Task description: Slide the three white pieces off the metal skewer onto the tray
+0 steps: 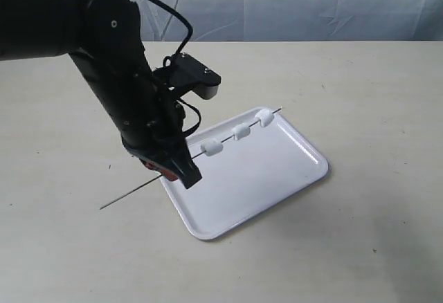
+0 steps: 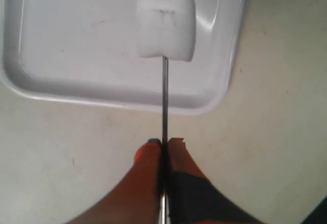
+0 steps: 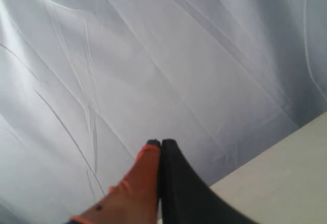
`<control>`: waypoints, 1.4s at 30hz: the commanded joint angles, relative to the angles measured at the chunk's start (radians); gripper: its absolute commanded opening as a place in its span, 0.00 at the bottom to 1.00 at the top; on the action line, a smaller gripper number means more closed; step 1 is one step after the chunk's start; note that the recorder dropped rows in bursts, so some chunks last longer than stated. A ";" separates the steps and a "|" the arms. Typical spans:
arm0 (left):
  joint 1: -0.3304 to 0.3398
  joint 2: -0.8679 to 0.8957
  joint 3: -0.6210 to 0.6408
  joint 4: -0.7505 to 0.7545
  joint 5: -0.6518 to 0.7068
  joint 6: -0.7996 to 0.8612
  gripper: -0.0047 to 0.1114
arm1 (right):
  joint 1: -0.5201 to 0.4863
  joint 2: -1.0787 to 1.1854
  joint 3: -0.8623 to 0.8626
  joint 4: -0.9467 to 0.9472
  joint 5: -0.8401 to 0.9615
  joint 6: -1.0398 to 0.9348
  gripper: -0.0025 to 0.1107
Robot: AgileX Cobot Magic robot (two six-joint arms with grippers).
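Observation:
The white tray lies on the table. Above its far-left edge runs the thin metal skewer, carrying three white pieces: one nearest the gripper, one in the middle, one near the tip. My left gripper is shut on the skewer just outside the tray's left rim. In the left wrist view the skewer leaves the left gripper and passes through the nearest white piece over the tray. My right gripper is shut on nothing, away from the table.
The beige table spreads around the tray, with a pale blue cloth backdrop behind it. The left arm's black body rises over the table's left half. The right wrist view faces the creased backdrop.

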 commanded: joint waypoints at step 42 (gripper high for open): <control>-0.001 -0.324 0.197 -0.409 -0.210 0.067 0.04 | 0.004 1.088 -0.429 1.269 0.989 -1.226 0.52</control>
